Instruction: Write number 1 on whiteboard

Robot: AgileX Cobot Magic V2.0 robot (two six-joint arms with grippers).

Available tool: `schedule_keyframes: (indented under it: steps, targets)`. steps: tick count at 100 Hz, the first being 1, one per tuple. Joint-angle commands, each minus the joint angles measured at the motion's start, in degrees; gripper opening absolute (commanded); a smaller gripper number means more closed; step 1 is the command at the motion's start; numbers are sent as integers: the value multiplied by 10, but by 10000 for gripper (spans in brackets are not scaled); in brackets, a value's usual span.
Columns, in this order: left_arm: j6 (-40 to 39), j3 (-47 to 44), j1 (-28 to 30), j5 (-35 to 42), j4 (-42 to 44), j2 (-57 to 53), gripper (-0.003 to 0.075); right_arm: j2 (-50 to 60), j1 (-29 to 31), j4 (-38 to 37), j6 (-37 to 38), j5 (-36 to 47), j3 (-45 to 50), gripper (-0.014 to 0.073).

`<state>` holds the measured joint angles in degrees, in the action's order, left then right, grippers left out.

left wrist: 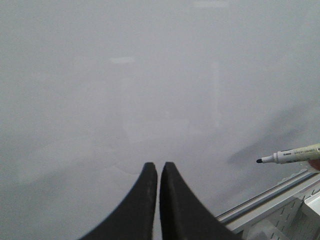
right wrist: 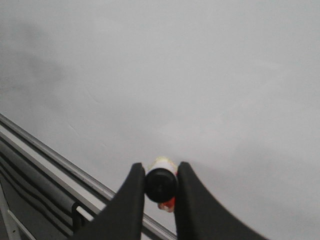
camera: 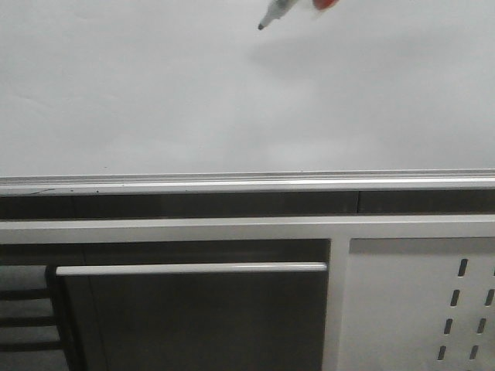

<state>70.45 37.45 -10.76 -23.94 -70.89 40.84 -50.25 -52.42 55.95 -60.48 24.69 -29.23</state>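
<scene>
The white black-tipped marker pen (camera: 273, 15), cut off by the front view's top edge, is pinched by the right gripper (right wrist: 160, 186) over the bare pale glossy whiteboard (camera: 155, 93); the left gripper (left wrist: 158, 172) jaws are pressed together.

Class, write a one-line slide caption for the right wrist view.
Right gripper clamps the marker, facing the blank whiteboard.

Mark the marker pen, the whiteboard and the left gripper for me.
marker pen (left wrist: 292, 156): left wrist view, on its pale barrel.
whiteboard (camera: 155, 93): front view, on a bare stretch of the board face.
left gripper (left wrist: 158, 170): left wrist view, between the two black fingertips, which sit close together.
</scene>
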Motion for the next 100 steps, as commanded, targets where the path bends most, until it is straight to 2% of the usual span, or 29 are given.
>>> schedule_keyframes:
  steps: [1,23,60,100]
  targets:
    - [-5,16,2,11,-23,-4,-20,-13,1,-30,-5,33,-18,-43]
    - [-5,16,2,11,-23,-4,-20,-69,1,-42,-5,53,-27,-43]
    - [-5,16,2,12,-23,-4,-20,-79,0,-60,-5,67,-52,-43]
    - [-5,16,2,14,-18,-4,-20,-176,0,-60,-5,123,-55,-43]
